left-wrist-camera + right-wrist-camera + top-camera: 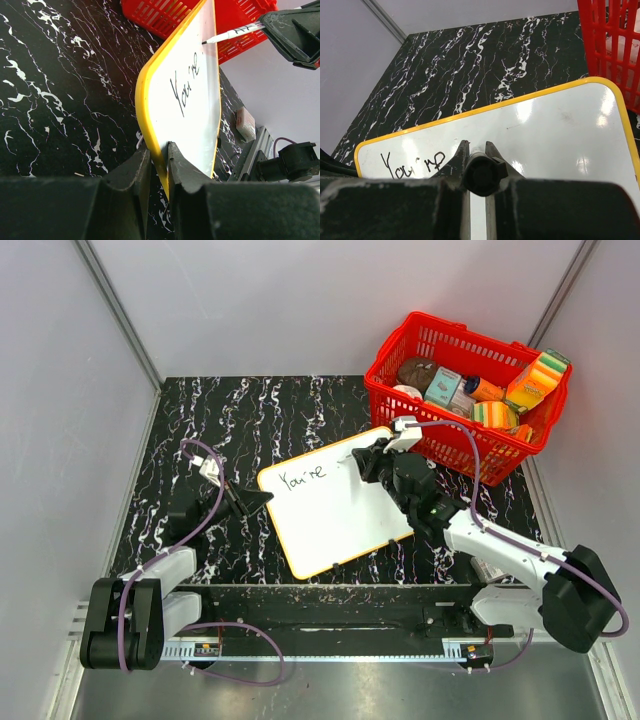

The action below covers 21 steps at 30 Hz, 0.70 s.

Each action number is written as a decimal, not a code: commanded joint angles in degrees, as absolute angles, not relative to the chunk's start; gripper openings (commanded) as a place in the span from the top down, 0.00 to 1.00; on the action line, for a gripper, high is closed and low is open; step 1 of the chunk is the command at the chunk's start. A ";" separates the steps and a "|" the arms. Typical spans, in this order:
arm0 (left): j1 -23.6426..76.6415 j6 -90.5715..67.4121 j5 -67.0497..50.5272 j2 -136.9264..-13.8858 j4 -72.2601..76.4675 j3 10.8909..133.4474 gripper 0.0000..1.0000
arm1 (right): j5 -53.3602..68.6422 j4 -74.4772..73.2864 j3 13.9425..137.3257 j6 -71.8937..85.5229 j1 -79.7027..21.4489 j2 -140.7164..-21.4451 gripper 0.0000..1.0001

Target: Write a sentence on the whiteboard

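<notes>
Right, whiteboard (340,510) sits mid-frame, left pincer (159,150) nipping its yellow rim, right pincer (477,145) clamping the marker (235,34). Press hard and I reckon it skids across the bench (250,410), wrecking the writing (302,478).

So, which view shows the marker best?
The left wrist view: the marker shows from the side, tip near the whiteboard. The right wrist view shows only its rear end; the top view hardly shows it.
</notes>
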State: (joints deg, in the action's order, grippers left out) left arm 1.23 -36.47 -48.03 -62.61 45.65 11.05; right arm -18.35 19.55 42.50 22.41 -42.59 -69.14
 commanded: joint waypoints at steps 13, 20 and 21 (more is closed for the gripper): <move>1.49 -32.52 -48.87 -61.79 47.55 10.11 1.00 | -15.47 19.51 42.45 22.15 -42.45 -67.59 1.00; 1.49 -32.52 -48.78 -61.88 47.46 10.11 1.00 | -15.64 18.19 41.31 22.41 -42.45 -66.88 1.00; 1.49 -32.52 -48.78 -61.88 47.55 10.11 1.00 | -15.82 18.02 41.13 22.50 -42.45 -66.71 1.00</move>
